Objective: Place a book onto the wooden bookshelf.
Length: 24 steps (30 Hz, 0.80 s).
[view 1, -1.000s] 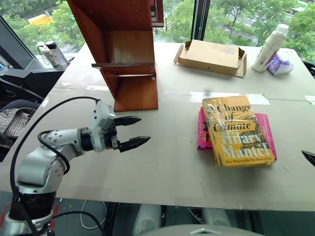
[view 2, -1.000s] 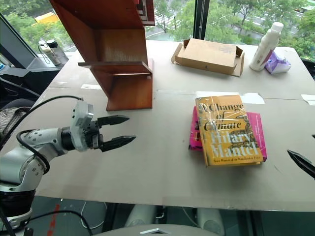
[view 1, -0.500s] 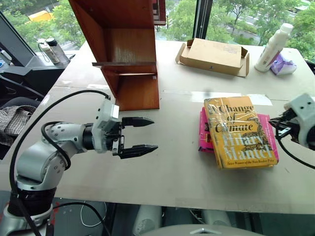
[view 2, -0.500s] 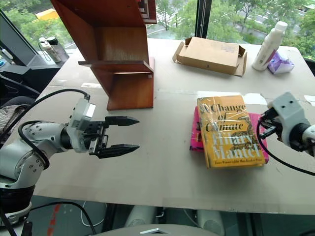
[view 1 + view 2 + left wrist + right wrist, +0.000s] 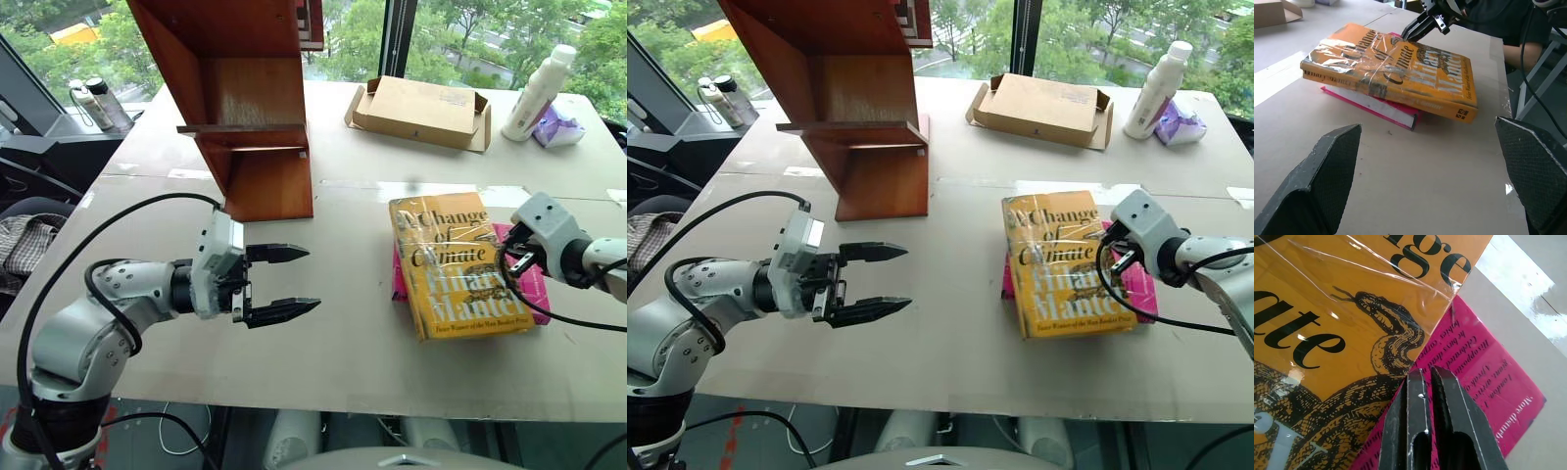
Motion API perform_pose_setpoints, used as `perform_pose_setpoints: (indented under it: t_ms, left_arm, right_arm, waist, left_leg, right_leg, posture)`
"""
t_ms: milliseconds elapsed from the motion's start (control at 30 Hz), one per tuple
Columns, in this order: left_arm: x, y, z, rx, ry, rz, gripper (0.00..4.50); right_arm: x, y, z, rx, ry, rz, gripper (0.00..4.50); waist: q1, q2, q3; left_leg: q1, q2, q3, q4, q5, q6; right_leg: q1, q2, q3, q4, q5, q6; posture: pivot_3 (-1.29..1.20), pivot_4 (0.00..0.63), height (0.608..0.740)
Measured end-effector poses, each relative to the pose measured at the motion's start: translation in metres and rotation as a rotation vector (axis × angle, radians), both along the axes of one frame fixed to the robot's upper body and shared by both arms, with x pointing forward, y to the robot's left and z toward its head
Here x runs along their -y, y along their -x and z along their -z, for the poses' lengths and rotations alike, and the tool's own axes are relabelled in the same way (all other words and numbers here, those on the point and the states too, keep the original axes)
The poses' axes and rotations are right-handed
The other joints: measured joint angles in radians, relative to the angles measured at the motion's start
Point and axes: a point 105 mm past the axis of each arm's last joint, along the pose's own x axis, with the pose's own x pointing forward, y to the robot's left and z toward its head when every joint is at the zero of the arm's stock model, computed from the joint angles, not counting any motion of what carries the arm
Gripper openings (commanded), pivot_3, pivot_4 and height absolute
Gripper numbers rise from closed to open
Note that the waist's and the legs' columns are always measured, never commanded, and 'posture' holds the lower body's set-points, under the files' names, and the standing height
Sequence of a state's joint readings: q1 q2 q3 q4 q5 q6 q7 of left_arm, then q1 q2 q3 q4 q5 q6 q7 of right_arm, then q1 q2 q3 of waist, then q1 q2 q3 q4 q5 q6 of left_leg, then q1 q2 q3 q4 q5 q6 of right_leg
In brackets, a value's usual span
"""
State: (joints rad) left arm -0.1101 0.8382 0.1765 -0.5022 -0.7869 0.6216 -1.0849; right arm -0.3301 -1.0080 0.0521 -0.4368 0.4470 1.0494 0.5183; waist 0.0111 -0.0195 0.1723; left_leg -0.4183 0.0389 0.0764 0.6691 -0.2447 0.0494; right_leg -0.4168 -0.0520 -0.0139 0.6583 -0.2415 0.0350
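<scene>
Left eye view: the wooden bookshelf (image 5: 250,108) stands toward the far left of the table (image 5: 343,343), its slanted side panel leaning and its flat shelves bare as far as can be seen. The book (image 5: 457,264) lies flat, cover up, on a magenta-pink book (image 5: 527,284) at the right of the table, well apart from the shelf unit. The left gripper (image 5: 290,282) hovers over the bare tabletop between shelf and books, pointing toward the books with its two black fingers spread wide and nothing between them. The right gripper (image 5: 509,257) reaches in from the right and sits at the yellow cover's right edge. A flat cardboard box (image 5: 419,112), a white bottle (image 5: 538,91) and a purple packet (image 5: 556,127) lie at the far side. Right eye view: the same layout, with the right gripper's fingers over the line where the yellow cover meets the pink one. Left wrist view: the yellow hardback rests skewed on the pink book, its near corner overhanging, while the other arm's black fingertips touch or nearly touch the far side of the cover. Right wrist view: the right gripper's fingers (image 5: 1418,431) are pressed together, holding nothing, their tips just above the snake drawing (image 5: 1386,338) at the edge of the wrapped cover, pink book beside it.
</scene>
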Motion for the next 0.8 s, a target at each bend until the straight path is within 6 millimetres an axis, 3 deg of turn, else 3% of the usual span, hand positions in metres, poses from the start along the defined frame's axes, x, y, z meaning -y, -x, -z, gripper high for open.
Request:
perform_pose_setpoints:
  t_ms: [233, 400, 500, 567, 633, 767, 800]
  left_arm:
    - [0.000, 0.000, 0.001, -0.005, -0.001, -0.001, 4.50]
    - [-0.002, 0.000, 0.004, -0.008, -0.020, -0.015, 4.50]
    - [-0.003, -0.006, 0.011, -0.028, -0.048, -0.070, 4.50]
    - [0.001, -0.012, 0.019, -0.102, -0.033, -0.117, 4.50]
    - [0.006, -0.015, 0.024, -0.184, -0.019, -0.135, 4.50]
    - [0.017, -0.028, 0.033, -0.440, 0.060, -0.176, 4.50]
    - [0.019, -0.032, 0.037, -0.525, 0.075, -0.188, 4.50]
  right_arm:
    - [-0.010, 0.001, 0.001, -0.005, -0.018, -0.012, 0.05]
    - [0.010, 0.010, 0.000, 0.036, -0.049, 0.033, 0.05]
    - [0.029, 0.029, -0.008, 0.087, -0.069, -0.010, 0.83]
    - [0.043, 0.047, -0.021, 0.158, -0.144, -0.039, 1.79]
    - [0.046, 0.058, -0.028, 0.209, -0.199, -0.070, 2.68]
    - [0.045, 0.090, -0.024, 0.209, -0.283, -0.138, 4.47]
    - [0.043, 0.097, -0.025, 0.203, -0.302, -0.157, 4.47]
  waist:
    - [0.003, 0.000, 0.000]
    - [0.002, 0.000, 0.000]
    - [0.012, 0.000, 0.000]
    - [0.013, -0.001, -0.001]
    - [0.005, -0.002, -0.001]
    - [0.000, -0.001, -0.001]
    - [-0.001, -0.002, -0.001]
  left_leg:
    - [0.000, 0.000, 0.000, 0.000, 0.000, 0.000]
    - [0.000, 0.000, 0.001, 0.000, 0.000, 0.000]
    - [0.000, -0.001, -0.001, 0.000, 0.000, 0.000]
    - [0.001, -0.001, -0.002, 0.000, 0.000, 0.000]
    - [0.002, 0.000, -0.002, 0.000, 0.000, 0.000]
    - [0.005, 0.000, -0.003, 0.001, 0.000, 0.000]
    - [0.005, 0.000, -0.003, 0.002, 0.000, 0.000]
  right_leg:
    - [0.000, 0.000, 0.000, 0.000, 0.000, 0.000]
    - [0.000, 0.000, 0.000, 0.000, 0.000, 0.000]
    - [0.002, 0.000, -0.001, -0.001, 0.000, 0.002]
    - [0.003, 0.000, -0.001, -0.001, 0.001, 0.005]
    - [0.004, 0.000, -0.001, -0.001, 0.000, 0.007]
    - [0.006, 0.001, -0.001, 0.002, -0.001, 0.009]
    - [0.006, 0.002, -0.001, 0.003, -0.001, 0.009]
  posture:
    - [0.00, 0.150, 0.733]
    - [0.00, 0.150, 0.733]
    - [0.00, 0.150, 0.733]
    - [0.00, 0.150, 0.733]
    - [0.00, 0.150, 0.733]
    - [0.00, 0.150, 0.733]
    - [0.00, 0.150, 0.733]
